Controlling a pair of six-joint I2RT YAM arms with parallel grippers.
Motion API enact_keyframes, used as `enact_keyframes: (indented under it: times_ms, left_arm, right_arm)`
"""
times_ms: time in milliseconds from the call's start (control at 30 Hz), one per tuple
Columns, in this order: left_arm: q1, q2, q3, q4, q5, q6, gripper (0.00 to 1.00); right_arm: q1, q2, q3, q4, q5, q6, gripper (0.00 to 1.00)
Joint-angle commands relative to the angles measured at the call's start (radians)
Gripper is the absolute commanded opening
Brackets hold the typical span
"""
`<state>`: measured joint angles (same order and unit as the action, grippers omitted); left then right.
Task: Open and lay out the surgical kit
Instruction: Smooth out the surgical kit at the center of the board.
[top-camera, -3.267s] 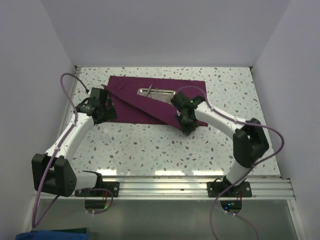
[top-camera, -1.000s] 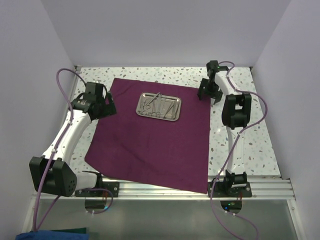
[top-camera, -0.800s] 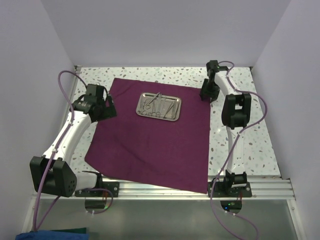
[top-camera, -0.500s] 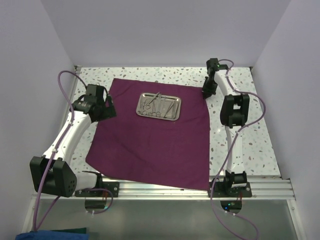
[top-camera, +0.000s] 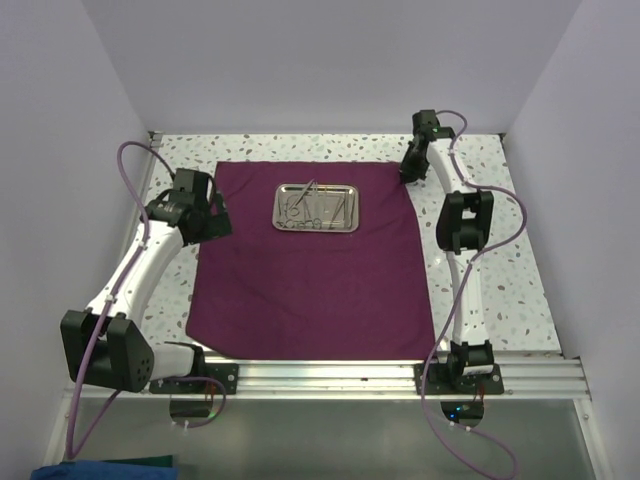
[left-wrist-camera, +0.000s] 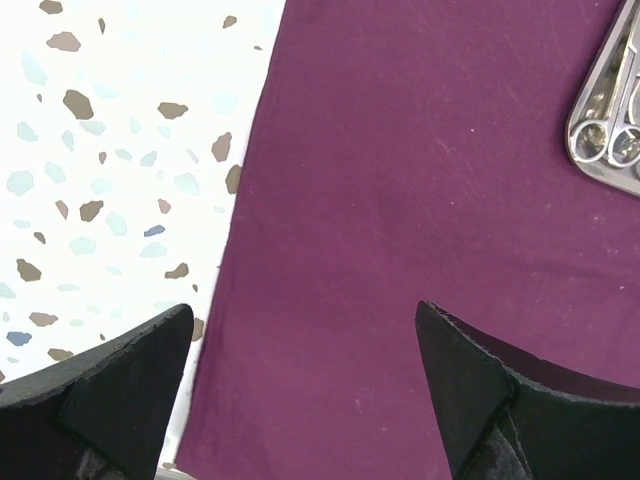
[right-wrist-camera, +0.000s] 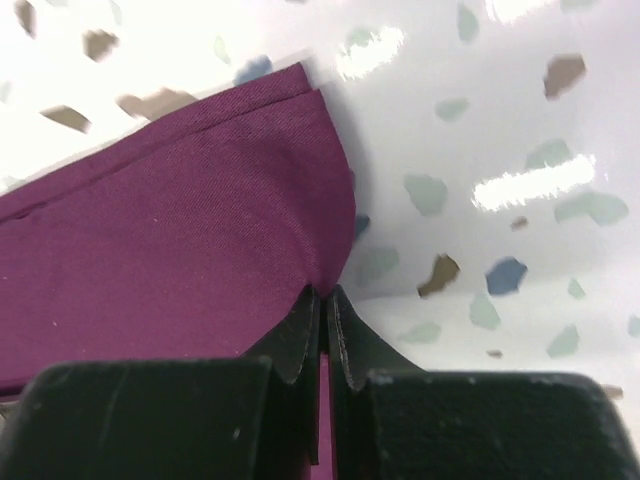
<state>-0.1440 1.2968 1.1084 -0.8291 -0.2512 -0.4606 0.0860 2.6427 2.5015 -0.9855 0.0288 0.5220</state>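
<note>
Pinching the far right corner of the cloth wrap (top-camera: 310, 280) in closed jaws, the right gripper (right-wrist-camera: 323, 296) should tug gently, sparing the tray (top-camera: 317, 207); the left gripper (left-wrist-camera: 302, 312) hangs with jaws wide and empty.

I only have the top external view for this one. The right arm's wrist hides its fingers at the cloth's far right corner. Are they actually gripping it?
Observer: Yes. The right wrist view shows the right gripper shut on the cloth, at its edge near the corner.
Operator: And the left one?
Observer: The left gripper is open above the cloth's left edge, holding nothing.
Operator: Any closer detail on the tray?
Observer: The left wrist view shows two ring handles lying inside the steel tray, near one corner.
</note>
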Motion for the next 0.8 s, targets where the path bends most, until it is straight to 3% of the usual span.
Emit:
enact_keyframes:
  times_ms: [0,33,100,133,167,267,467,567,600,667,700,733,767]
  left_arm:
    - [0.006,0.013,0.039,-0.005,0.0,-0.009,0.96]
    - [0.007,0.016,0.045,-0.005,0.001,-0.009,0.96]
    - [0.007,0.022,0.073,0.001,0.004,-0.006,0.97]
    - [0.007,0.025,0.086,0.004,0.016,0.002,0.97]
    - [0.007,0.027,0.102,0.007,0.027,0.007,0.97]
    - [0.007,0.022,0.175,0.042,0.049,0.014,1.0]
    - [0.007,0.001,0.329,0.151,0.084,0.013,1.0]
    - [0.007,-0.065,0.268,0.338,0.157,0.028,1.0]
    - [0.009,-0.108,0.172,0.463,0.168,0.017,1.0]
    - [0.018,-0.134,0.069,0.553,0.168,-0.11,1.0]
    - [0.076,-0.116,-0.021,0.703,0.27,-0.122,1.0]
    - [0.087,-0.085,-0.03,0.74,0.452,-0.182,1.0]
    - [0.087,-0.044,-0.01,0.742,0.489,-0.203,0.96]
  right_arm:
    - [-0.012,0.051,-0.022,0.189,-0.007,0.024,0.0]
    - [-0.014,0.04,-0.039,0.199,-0.009,0.016,0.12]
    - [-0.019,-0.016,-0.098,0.22,-0.006,0.003,0.52]
    - [-0.019,-0.051,-0.127,0.229,0.008,-0.005,0.91]
    - [-0.019,-0.132,-0.218,0.281,0.014,-0.01,0.98]
    - [-0.02,-0.265,-0.373,0.376,0.028,-0.028,0.98]
    - [-0.015,-0.57,-0.569,0.361,0.011,-0.05,0.98]
    - [0.006,-0.781,-0.793,0.416,0.026,-0.036,0.98]
    - [0.027,-0.837,-0.844,0.424,0.039,-0.036,0.98]
    - [0.063,-0.947,-0.945,0.401,0.068,-0.059,0.98]
    - [0.11,-0.975,-0.966,0.38,0.085,-0.075,0.98]
    - [0.141,-0.996,-0.981,0.355,0.111,-0.108,0.98]
    - [0.167,-1.044,-1.004,0.305,0.159,-0.12,0.98]
